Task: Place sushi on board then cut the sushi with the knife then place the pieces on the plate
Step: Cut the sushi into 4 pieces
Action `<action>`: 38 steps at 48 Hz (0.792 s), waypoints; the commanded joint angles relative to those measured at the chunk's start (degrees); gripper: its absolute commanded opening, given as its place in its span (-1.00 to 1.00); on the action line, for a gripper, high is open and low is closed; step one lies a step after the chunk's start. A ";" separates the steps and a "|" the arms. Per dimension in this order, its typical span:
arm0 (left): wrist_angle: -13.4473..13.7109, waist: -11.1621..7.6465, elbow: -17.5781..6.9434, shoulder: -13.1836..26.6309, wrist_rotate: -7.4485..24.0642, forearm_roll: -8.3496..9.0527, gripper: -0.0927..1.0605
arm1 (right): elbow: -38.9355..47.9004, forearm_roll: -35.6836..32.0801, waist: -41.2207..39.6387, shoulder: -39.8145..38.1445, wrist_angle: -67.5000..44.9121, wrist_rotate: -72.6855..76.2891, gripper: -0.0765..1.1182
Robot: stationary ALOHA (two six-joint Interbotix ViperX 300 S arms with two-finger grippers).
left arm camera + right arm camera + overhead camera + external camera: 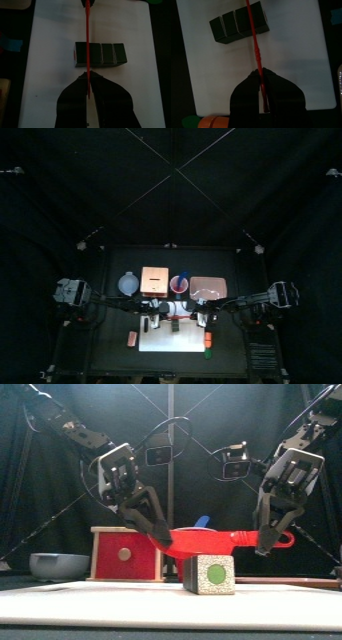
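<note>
1 sushi [210, 573], 4 blocks, on board [80, 602]; long axis front to back. 1 red knife [214, 539] crosswise just above it, over the seam beside 1 end block. Knife ends pinched: left gripper [158, 532], right gripper [267, 542]. Cut likely lies straight down.

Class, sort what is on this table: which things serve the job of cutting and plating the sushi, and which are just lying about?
For the job:
sushi roll
red knife
white cutting board
pink tray

Just lying about:
blue-grey bowl
wooden box
red cup
orange toy
green toy
</note>
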 commanded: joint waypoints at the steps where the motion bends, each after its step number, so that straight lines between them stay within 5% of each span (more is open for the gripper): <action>1: 0.70 -0.09 0.53 0.26 0.09 -0.09 -0.05 | -0.62 0.18 -0.62 0.18 -0.09 0.35 -0.36; 38: 0.70 0.26 1.05 2.37 0.18 -0.62 -0.05 | -0.26 1.58 0.00 5.45 -0.26 0.35 -0.36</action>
